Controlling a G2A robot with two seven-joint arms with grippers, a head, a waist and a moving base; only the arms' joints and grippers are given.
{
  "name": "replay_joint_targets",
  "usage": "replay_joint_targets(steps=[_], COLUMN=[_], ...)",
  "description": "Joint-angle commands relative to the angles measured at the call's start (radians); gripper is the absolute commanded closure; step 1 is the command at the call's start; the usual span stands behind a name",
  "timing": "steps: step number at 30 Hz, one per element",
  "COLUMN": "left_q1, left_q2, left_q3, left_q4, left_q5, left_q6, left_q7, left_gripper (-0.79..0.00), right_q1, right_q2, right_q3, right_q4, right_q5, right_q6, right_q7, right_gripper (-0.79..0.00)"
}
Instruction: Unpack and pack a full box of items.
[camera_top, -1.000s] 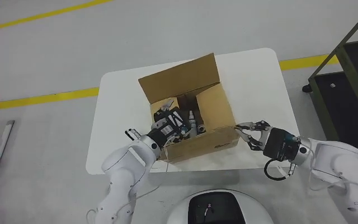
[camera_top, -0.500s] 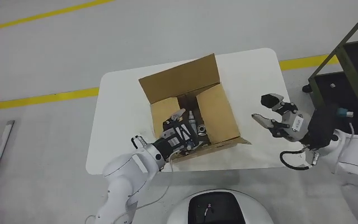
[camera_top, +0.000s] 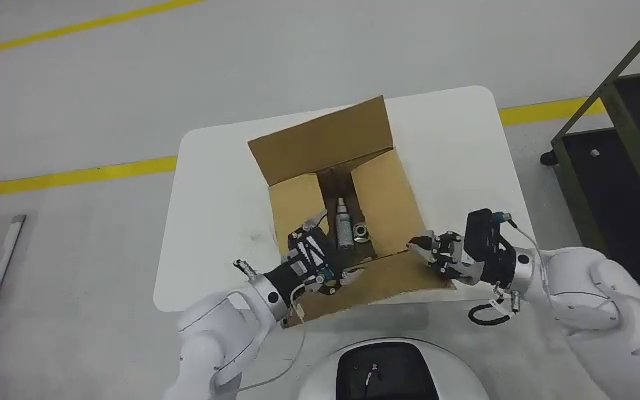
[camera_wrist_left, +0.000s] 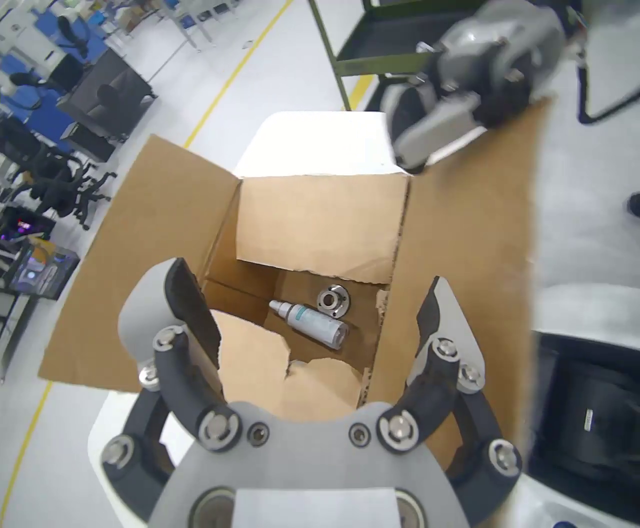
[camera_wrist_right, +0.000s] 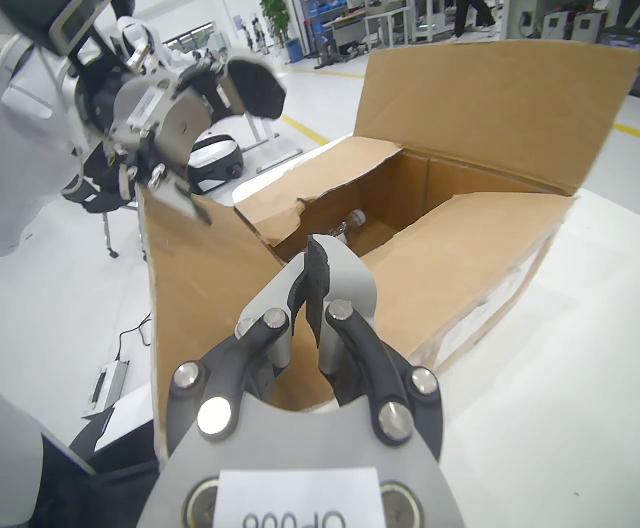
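Observation:
An open cardboard box (camera_top: 330, 150) stands mid-table. Inside lie a white spray bottle (camera_wrist_left: 310, 320) and a metal flange (camera_wrist_left: 332, 300); the top view shows the bottle (camera_top: 342, 215) too. My left gripper (camera_wrist_left: 312, 310) hangs open over the box's near left side, with nothing between its fingers. In the top view the left gripper (camera_top: 318, 262) sits at the near edge. My right gripper (camera_wrist_right: 307, 280) is shut on the near flap (camera_wrist_right: 200, 280), at that flap's right end (camera_top: 425, 248). The flap (camera_wrist_left: 465, 250) stands raised.
The white table (camera_top: 220, 220) has bare room left and right of the box. A torn inner flap (camera_wrist_left: 255, 360) partly covers the box's bottom. A green cart (camera_top: 600, 160) stands off the right side. Yellow lines (camera_top: 90, 175) cross the floor.
The right gripper swung away from the box and opened, then came back and shut on the near flap. The left gripper drew back toward the near edge.

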Motion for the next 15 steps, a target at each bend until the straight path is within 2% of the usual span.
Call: replay_joint_targets(steps=[1, 6, 11, 15], left_q1=[-0.001, -0.017, -0.026, -0.032], left_q2=[0.002, 0.007, 0.010, 0.011], left_q3=[-0.025, -0.050, -0.042, -0.017], left_q4=[0.002, 0.020, 0.039, 0.051], left_q5=[0.010, 0.028, 0.023, 0.025], left_q6=[0.034, 0.053, 0.064, 0.073], left_q7=[0.008, 0.012, 0.008, 0.007], left_gripper=[-0.785, -0.785, -0.785, -0.785], right_q1=[-0.004, -0.005, -0.005, -0.010], right_q2=[0.003, 0.010, 0.013, 0.008], right_q3=[-0.015, -0.017, -0.022, 0.017], right_q4=[0.018, 0.027, 0.033, 0.019], right_q5=[0.023, -0.012, -0.108, -0.118], right_q6=[-0.041, -0.085, -0.069, -0.024], right_q7=[0.024, 0.065, 0.062, -0.086], right_gripper=[0.000, 0.000, 0.000, 0.000])
